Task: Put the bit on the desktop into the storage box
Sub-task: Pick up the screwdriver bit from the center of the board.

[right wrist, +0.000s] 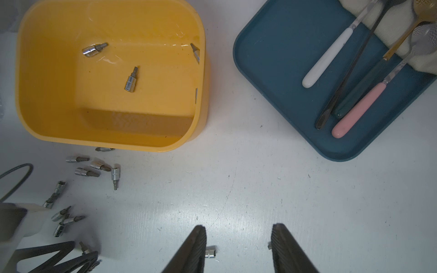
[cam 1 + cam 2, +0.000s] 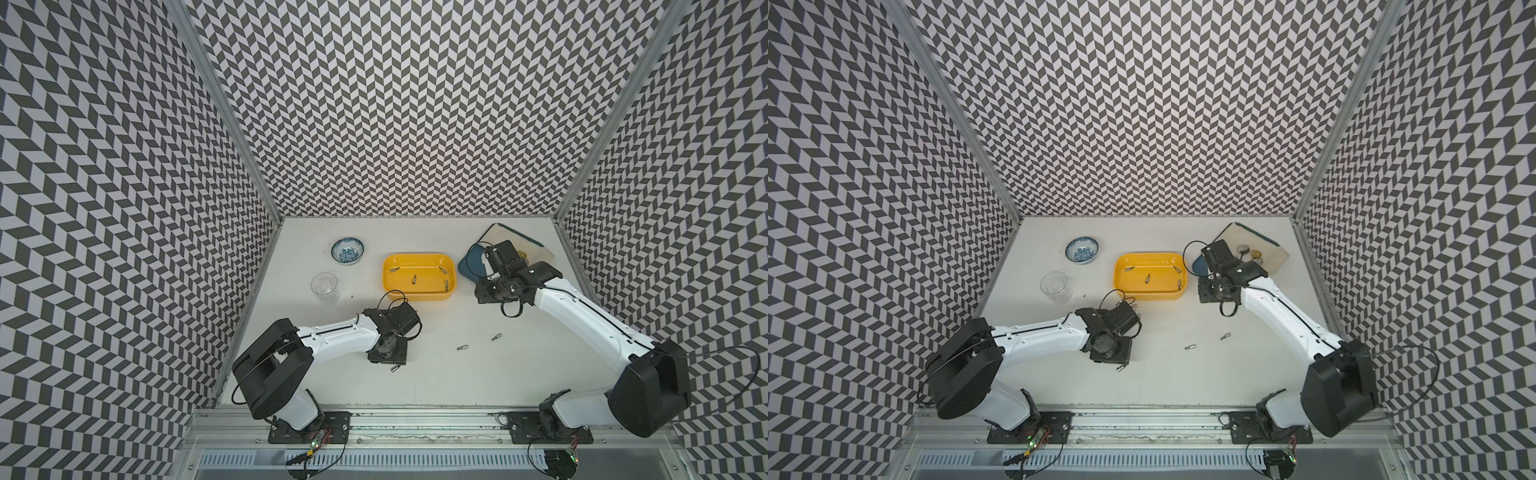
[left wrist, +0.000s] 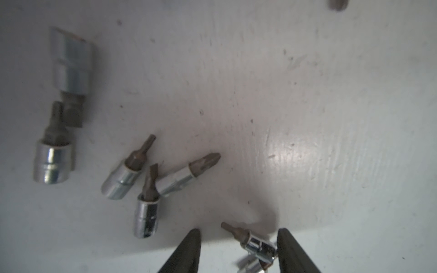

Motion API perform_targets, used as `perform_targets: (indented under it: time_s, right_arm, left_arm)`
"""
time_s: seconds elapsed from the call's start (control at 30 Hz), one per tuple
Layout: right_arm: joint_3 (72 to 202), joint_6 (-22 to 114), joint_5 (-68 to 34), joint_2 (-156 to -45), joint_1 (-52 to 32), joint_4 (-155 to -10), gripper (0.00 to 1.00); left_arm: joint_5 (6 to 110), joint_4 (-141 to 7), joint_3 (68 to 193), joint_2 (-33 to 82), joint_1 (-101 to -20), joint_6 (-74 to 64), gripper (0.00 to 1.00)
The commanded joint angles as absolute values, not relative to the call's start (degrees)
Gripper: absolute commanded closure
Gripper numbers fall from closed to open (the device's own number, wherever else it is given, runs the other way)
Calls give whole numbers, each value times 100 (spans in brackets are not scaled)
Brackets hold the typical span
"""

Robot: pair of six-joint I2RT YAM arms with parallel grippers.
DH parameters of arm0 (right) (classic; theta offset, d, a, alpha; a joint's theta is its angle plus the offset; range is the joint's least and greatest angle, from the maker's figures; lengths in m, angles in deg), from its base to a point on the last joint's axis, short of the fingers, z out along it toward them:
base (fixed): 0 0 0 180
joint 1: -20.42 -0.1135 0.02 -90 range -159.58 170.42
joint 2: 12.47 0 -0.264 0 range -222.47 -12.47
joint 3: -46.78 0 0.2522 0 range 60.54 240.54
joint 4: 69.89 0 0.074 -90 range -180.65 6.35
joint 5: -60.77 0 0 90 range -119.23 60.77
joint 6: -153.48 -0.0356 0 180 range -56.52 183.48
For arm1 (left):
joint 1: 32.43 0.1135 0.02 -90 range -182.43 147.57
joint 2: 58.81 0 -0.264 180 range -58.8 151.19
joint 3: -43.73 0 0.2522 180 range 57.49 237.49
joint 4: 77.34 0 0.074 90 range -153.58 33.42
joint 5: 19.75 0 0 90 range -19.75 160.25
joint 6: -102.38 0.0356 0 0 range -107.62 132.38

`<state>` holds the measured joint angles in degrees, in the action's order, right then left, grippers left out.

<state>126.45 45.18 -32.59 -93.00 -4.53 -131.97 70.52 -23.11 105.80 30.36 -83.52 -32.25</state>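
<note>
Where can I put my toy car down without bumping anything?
Two bare patches: the near strip of table between the left arm and the right arm, and the back strip behind the bowl and the yellow box. Crowded: little metal bits lie scattered before that box, and spoons lie in the tray.

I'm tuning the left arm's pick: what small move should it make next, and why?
Probably close the left gripper: in the left wrist view its jaws stand open on either side of a bit lying on the desktop, nearer one jaw. Closing should grip it, ready to carry to the storage box.
</note>
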Motion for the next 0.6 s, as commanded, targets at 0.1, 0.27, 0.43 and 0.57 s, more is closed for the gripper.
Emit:
perform_targets:
  time_s: [0.1, 0.27, 0.43, 0.57]
  right_arm:
    - [12465, 4406, -3196, -9096, -379, -13014, 50]
    - [12198, 4305, -3141, -9027, -361, -12964, 50]
    - [11908, 4207, -3131, -8927, -354, -12927, 50]
    - [11647, 4078, -3100, -8804, -349, -12960, 49]
  left_arm:
    - [6999, -2359, 10527, 3120, -8433, -3183, 47]
    - [6981, -2326, 10530, 3087, -8490, -3209, 51]
    - [6964, -2290, 10508, 3028, -8535, -3236, 55]
    - [6940, -2294, 10470, 3008, -8578, -3271, 60]
